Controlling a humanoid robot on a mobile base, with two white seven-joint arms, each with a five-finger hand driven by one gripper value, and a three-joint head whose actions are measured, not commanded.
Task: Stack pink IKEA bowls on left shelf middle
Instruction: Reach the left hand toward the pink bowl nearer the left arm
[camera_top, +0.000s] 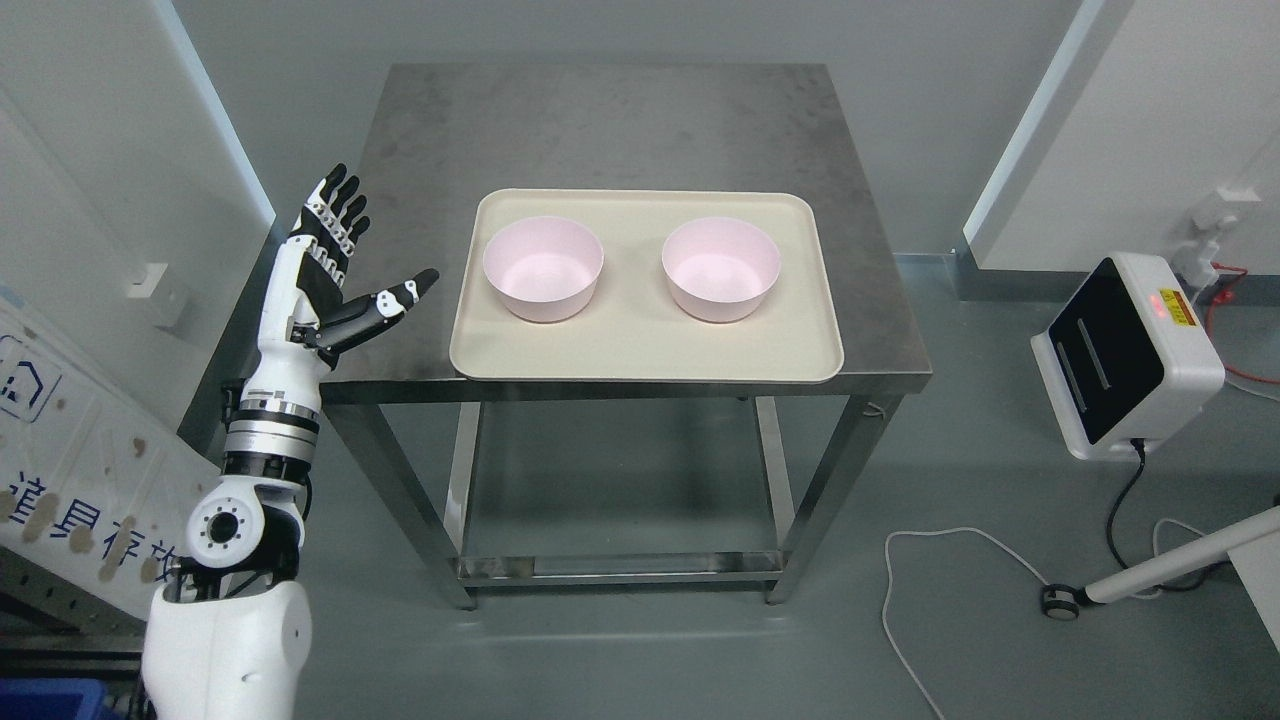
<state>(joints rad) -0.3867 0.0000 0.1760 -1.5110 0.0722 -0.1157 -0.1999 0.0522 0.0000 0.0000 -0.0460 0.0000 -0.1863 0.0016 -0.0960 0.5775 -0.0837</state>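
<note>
Head view shows my left hand (335, 262) spread open, empty, off the steel table's (420, 150) left edge. Two round pink plastic bowls (543, 268) (721, 268) sit apart on the beige tray (640, 360). I'd pinch the near bowl's rim, probably thin, and lift straight.

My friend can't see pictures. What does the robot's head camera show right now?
Two pink bowls, the left bowl and the right bowl, sit side by side, apart and not yet stacked, on a cream tray on a steel table. The robot's left hand is raised, open and empty, beside the table's left edge.
</note>
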